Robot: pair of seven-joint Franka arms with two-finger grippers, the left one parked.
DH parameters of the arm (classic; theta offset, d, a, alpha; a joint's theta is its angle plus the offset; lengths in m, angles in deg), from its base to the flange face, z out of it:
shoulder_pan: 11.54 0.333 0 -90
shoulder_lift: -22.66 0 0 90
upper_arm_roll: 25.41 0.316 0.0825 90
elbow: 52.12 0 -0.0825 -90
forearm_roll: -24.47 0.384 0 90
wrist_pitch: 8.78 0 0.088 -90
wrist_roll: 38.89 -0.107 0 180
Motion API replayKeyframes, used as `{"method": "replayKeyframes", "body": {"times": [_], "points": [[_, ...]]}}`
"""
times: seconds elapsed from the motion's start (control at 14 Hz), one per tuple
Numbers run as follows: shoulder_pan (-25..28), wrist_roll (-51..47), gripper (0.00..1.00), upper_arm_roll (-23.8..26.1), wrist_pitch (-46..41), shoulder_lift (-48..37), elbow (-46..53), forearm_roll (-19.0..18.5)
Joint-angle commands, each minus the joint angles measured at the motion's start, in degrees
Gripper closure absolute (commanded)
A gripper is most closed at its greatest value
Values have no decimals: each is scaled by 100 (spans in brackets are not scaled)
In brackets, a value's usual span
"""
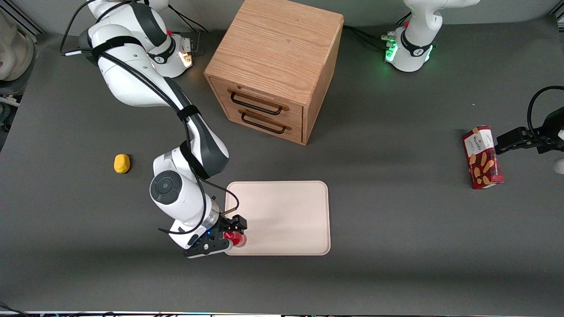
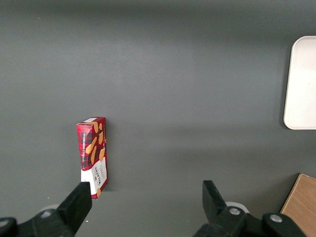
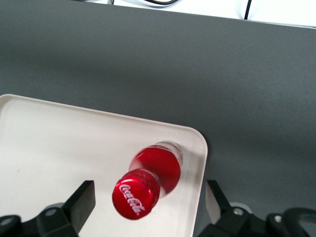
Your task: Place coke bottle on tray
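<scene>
Wrist view shows the tool [image 3: 148, 200] released around the coke bottle [image 3: 148, 185], seemingly upright on the tray [image 3: 59, 143].

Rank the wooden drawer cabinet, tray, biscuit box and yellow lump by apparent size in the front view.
1. Wooden drawer cabinet
2. Tray
3. Biscuit box
4. Yellow lump
The end effector is over the tray's corner, open around the coke bottle.

- The gripper [image 1: 232, 234] hangs over the tray [image 1: 282, 207] corner nearest the working arm, fingers spread wide of the bottle [image 3: 148, 180], gaps on both sides.
- The bottle stands upright inside the rim, close to that corner.
- Most of the tray, toward the parked arm, lies bare.
- The drawer box [image 1: 275, 66] stands well apart, farther from the camera.
- A yellow lump [image 1: 122, 163] and biscuit box [image 1: 483, 157] lie well off.
</scene>
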Motion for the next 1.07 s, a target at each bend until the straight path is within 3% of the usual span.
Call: {"method": "replayKeyframes", "body": {"times": [0.0,0.21,0.43,0.64,0.86,1.0], "points": [[10,-37,0,17,85,-132,-58,-94],[-16,7,0,-27,-361,-596,-338,-94],[-182,147,0,-97,-539,-1631,-1600,-85],[-236,490,0,-579,-548,-2835,-3077,63],[-210,499,0,-1159,-557,-4171,-4527,651],[-201,516,0,-1581,-626,-5102,-5442,715]]}}
